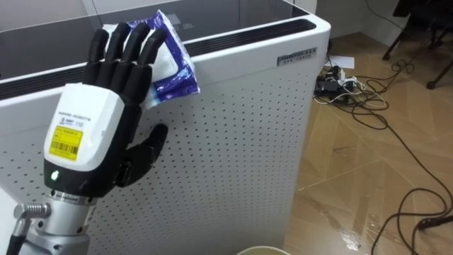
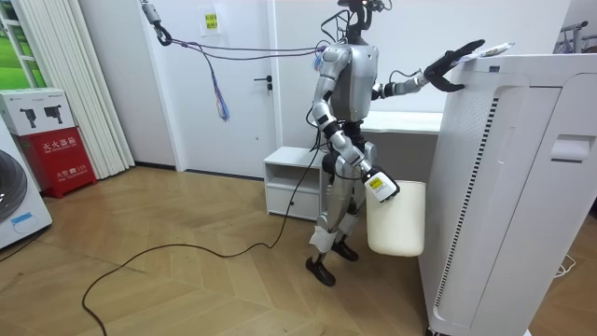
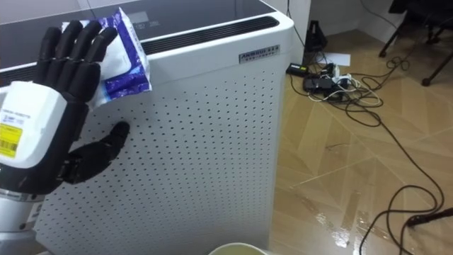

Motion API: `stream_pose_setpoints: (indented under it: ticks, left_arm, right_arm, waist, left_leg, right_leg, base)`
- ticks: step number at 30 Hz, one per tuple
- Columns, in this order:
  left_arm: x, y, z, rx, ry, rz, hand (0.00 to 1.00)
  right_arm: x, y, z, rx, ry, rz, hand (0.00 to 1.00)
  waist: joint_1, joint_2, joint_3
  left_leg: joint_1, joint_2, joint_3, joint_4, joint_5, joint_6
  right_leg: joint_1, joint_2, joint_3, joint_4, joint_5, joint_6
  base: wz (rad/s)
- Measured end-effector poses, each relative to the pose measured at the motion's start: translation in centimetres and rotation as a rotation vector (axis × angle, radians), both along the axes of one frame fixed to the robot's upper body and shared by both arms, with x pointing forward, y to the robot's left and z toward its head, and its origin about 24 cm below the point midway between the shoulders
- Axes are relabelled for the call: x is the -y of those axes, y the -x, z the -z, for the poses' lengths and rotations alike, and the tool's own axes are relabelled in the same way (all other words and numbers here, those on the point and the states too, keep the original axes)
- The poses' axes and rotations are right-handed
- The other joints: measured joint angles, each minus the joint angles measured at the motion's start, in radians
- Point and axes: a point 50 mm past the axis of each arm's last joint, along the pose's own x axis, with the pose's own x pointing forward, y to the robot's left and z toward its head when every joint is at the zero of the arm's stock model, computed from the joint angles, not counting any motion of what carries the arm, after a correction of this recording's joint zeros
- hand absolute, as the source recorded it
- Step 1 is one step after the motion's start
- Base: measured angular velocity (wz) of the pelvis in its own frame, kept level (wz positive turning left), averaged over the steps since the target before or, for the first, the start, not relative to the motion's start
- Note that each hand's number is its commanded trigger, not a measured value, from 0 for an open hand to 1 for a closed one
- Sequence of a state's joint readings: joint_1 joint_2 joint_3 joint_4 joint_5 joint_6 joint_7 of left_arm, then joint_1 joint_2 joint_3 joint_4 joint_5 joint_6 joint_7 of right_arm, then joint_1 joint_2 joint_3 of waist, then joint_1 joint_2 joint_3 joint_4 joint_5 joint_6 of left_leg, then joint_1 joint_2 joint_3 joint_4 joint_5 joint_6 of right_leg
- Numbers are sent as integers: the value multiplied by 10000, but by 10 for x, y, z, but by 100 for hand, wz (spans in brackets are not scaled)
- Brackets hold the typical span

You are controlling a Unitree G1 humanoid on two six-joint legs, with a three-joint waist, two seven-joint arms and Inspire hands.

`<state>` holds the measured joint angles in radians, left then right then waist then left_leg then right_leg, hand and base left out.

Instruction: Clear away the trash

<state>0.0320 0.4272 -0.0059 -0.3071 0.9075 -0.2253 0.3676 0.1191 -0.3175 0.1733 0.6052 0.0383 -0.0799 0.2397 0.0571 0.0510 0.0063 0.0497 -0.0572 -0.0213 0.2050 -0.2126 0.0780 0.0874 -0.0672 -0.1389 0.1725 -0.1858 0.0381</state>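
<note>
- Wooden floor (image 1: 368,184) lay around the robot, which stood close beside a tall white cabinet (image 1: 233,142).
- The left hand (image 1: 106,106) reached its top edge, fingers straight against the blue-and-white wrapper (image 1: 173,71) lying there, thumb apart below.
- Best would be curling the fingers over the wrapper and raising the thumb, rather than nudging it backward.
- The right hand (image 2: 378,187) hung by a white bin (image 2: 396,224); I could not tell its grip.
</note>
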Motion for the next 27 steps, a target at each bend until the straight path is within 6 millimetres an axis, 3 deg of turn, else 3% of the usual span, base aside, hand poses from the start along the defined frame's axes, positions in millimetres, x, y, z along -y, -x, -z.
stream_pose_setpoints:
  ticks: [6,7,8,9,15,27]
  left_arm:
    - [0,-5,-2,-500,-200,-195,0]
    - [0,-5,-2,-550,-209,-236,13]
    - [-1,-5,-2,-662,-228,-303,77]
    - [-2,-6,-2,-783,-240,-389,100]
    - [-6,-11,-3,-1132,-192,-801,100]
    - [-12,-18,-26,-204,399,-945,100]
  right_arm:
    - [2,2,2,-287,68,77,100]
    - [1,2,2,-326,87,77,100]
    - [1,1,2,-395,108,79,100]
    - [1,1,1,-399,114,81,100]
    - [0,-1,-1,-415,116,81,100]
    - [0,-3,-3,-328,115,80,100]
  waist:
    - [-20,30,-24]
    - [-22,34,-27]
    - [-32,54,-40]
    - [-44,84,-61]
    - [-51,157,-104]
    - [-217,179,-76]
  left_leg:
    - [-5,16,-2,-2,59,-24]
    - [-24,22,4,-3,61,-27]
    - [-28,36,19,-2,63,-31]
    - [-28,49,30,-3,68,-39]
    - [2,91,58,-10,101,-90]
    - [68,99,94,-87,118,-101]
  right_leg:
    - [11,20,-5,16,49,-20]
    - [10,25,-2,22,54,-25]
    - [9,36,-2,30,66,-40]
    - [8,49,1,29,82,-51]
    - [-19,80,26,118,95,-72]
    - [7,93,62,141,105,-89]
  base:
    - [0]
    - [0]
    - [-3]
    - [0]
    - [0]
    - [-1]
